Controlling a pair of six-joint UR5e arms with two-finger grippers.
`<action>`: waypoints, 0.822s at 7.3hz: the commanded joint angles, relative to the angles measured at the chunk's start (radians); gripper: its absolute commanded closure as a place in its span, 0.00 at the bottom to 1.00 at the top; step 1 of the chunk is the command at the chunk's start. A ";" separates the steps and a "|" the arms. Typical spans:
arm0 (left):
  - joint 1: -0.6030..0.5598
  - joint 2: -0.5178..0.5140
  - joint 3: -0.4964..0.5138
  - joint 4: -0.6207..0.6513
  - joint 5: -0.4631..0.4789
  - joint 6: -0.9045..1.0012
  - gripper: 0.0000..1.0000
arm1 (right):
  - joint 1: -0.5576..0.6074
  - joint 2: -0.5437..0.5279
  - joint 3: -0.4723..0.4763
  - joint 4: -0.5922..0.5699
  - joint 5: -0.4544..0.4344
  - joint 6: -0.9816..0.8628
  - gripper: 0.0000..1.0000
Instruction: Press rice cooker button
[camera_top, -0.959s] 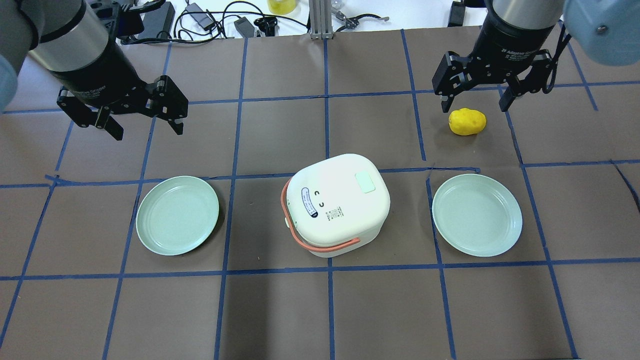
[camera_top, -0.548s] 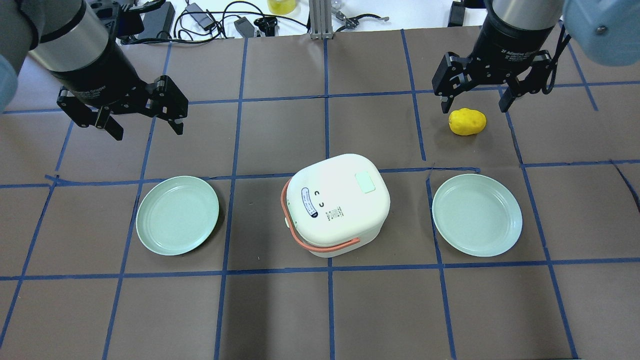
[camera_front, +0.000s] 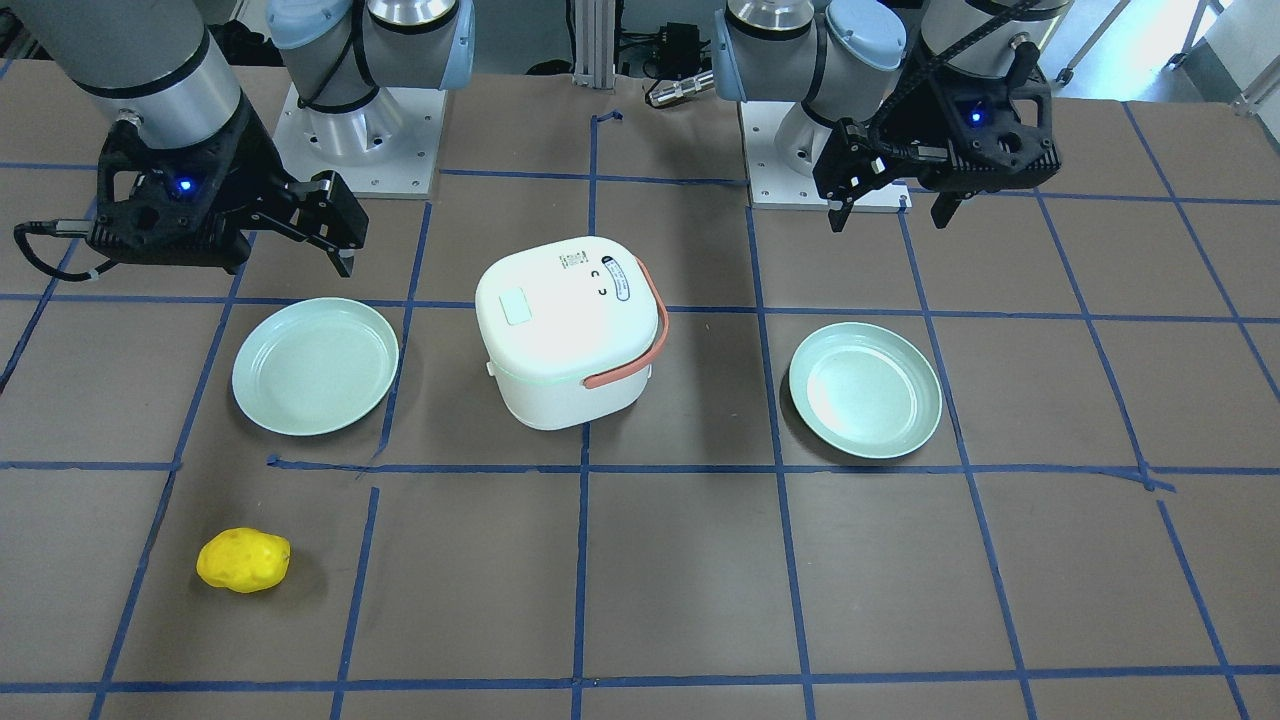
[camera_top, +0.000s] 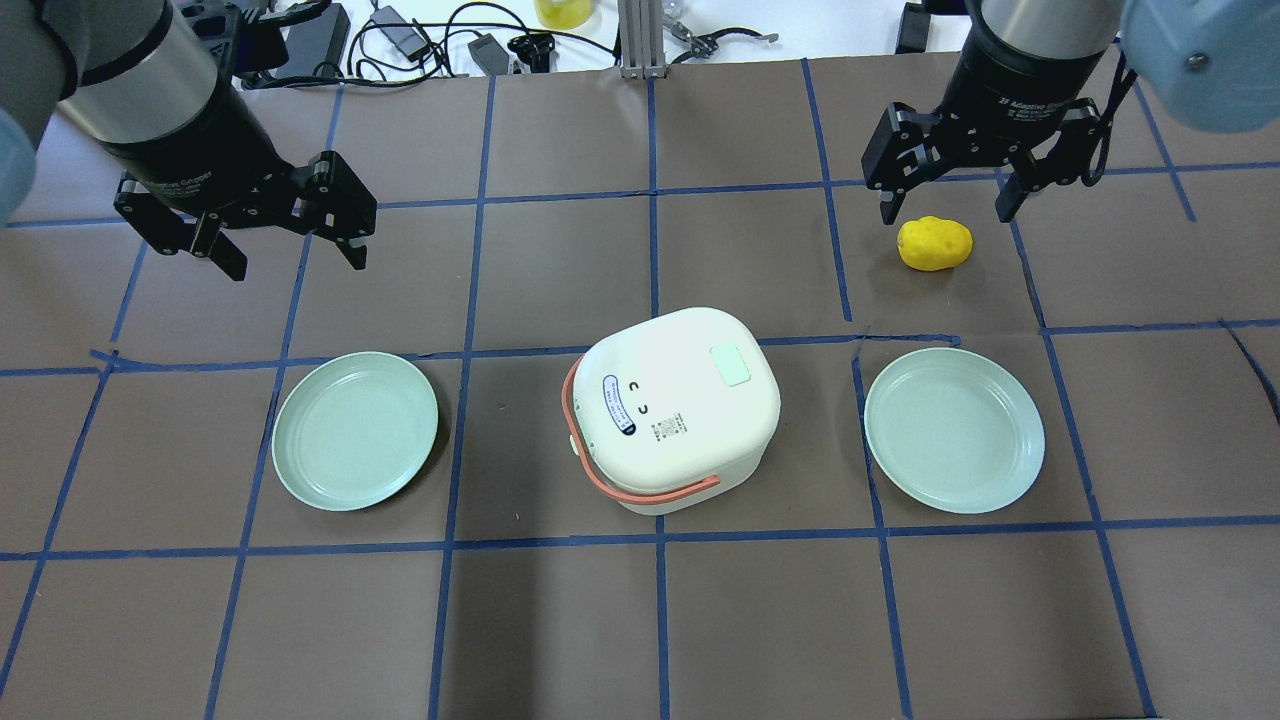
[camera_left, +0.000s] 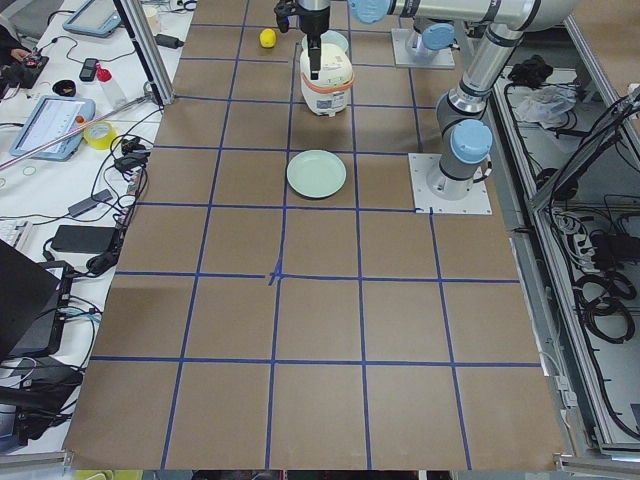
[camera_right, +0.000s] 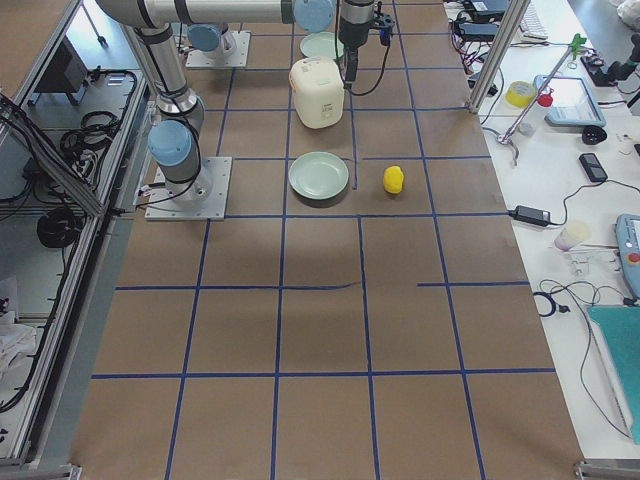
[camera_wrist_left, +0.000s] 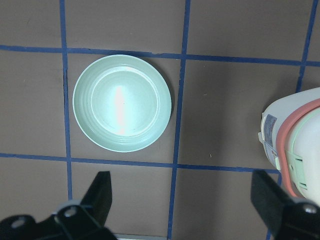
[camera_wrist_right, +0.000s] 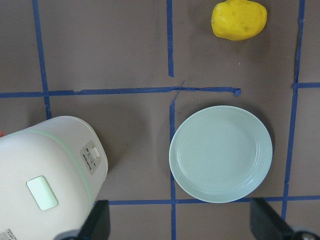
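Observation:
The white rice cooker (camera_top: 675, 410) with an orange handle stands mid-table, lid shut. Its button (camera_top: 730, 365) is a pale rounded rectangle in the lid's top, on the far right part; it also shows in the front view (camera_front: 515, 306) and the right wrist view (camera_wrist_right: 42, 193). My left gripper (camera_top: 297, 262) is open and empty, high over the table at far left, well away from the cooker. My right gripper (camera_top: 944, 212) is open and empty at far right, hovering high near the right plate.
Two pale green plates flank the cooker, one on the left (camera_top: 355, 430) and one on the right (camera_top: 955, 430). A blue-outlined oval label (camera_top: 617, 404) sits on the lid near the handle. Cables and tools lie past the table's far edge (camera_top: 420, 40).
My right gripper has not moved. The left arm, the cooker and the plates have not moved.

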 joint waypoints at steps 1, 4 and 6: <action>0.000 0.000 0.000 0.000 0.000 0.000 0.00 | 0.001 0.001 0.000 0.002 -0.006 0.006 0.00; 0.000 0.000 0.000 0.000 0.000 0.000 0.00 | 0.001 0.006 0.002 -0.006 -0.005 0.011 0.00; 0.000 0.000 0.000 0.000 0.000 0.000 0.00 | 0.008 -0.001 -0.009 -0.019 0.011 0.011 0.32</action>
